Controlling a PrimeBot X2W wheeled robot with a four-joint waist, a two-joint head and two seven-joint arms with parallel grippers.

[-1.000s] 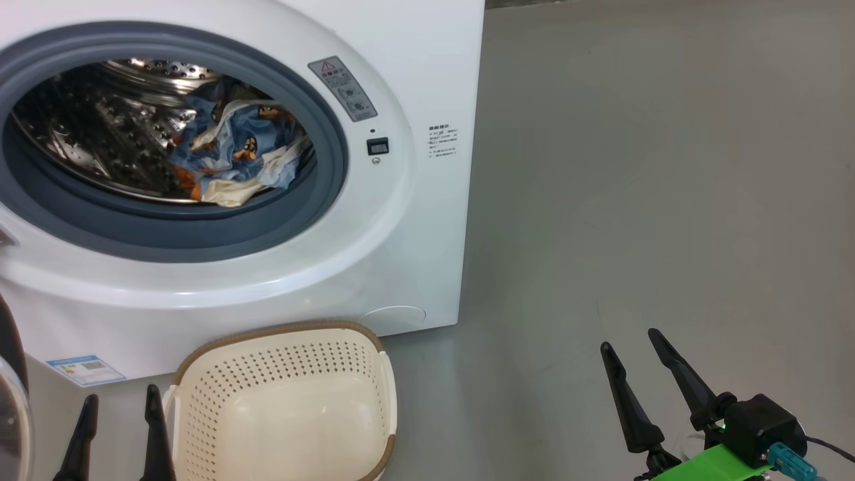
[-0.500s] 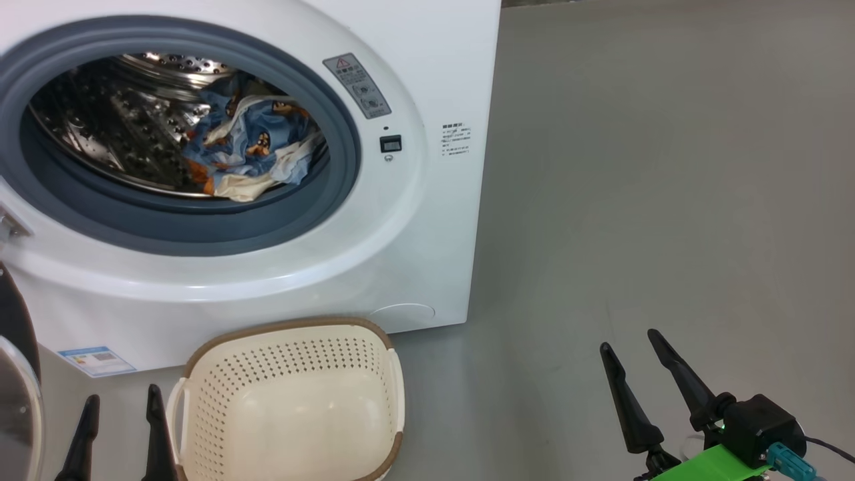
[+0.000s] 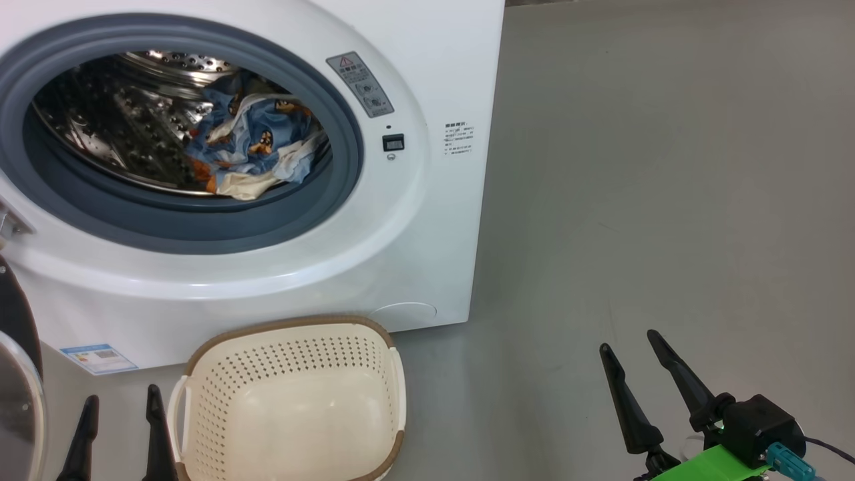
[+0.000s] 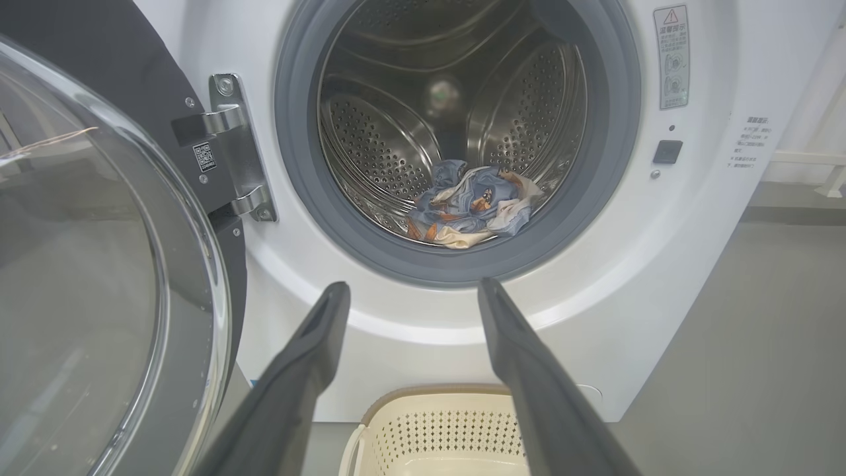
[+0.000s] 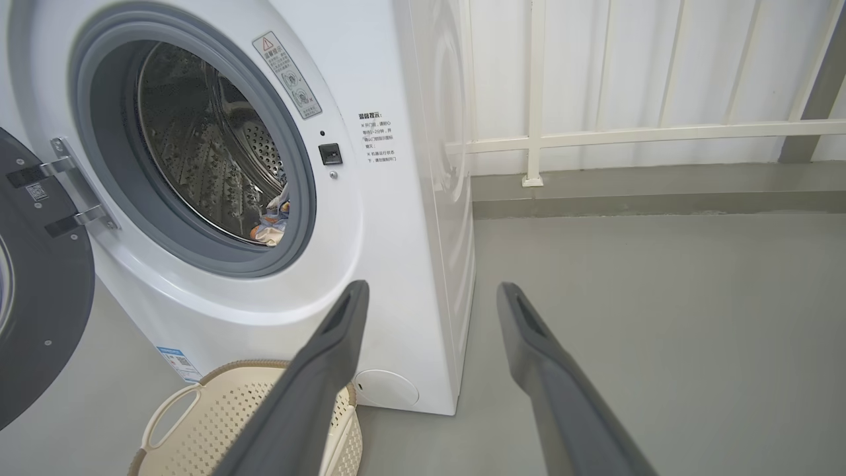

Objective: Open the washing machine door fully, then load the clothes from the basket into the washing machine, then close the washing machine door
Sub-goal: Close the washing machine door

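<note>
Head view, clothes [image 3: 250, 150]: seen lying low in the steel drum of the washing machine [image 3: 441, 80].
Head view, basket [image 3: 287, 325]: set on the floor [image 3: 668, 200] just before the machine.
Head view, grippers: left gripper [image 3: 121, 395] held beside the basket, fingers apart; right gripper [image 3: 629, 341] held over bare floor, fingers apart.
Left wrist view, washing machine door [image 4: 112, 277]: swung open on its hinge; clothes seen in the drum beyond the parted fingers.
Right wrist view, door: seen open at the left edge; basket below it.

Bright, even, sharp (glints on washing machine [image 3: 414, 254]).
</note>
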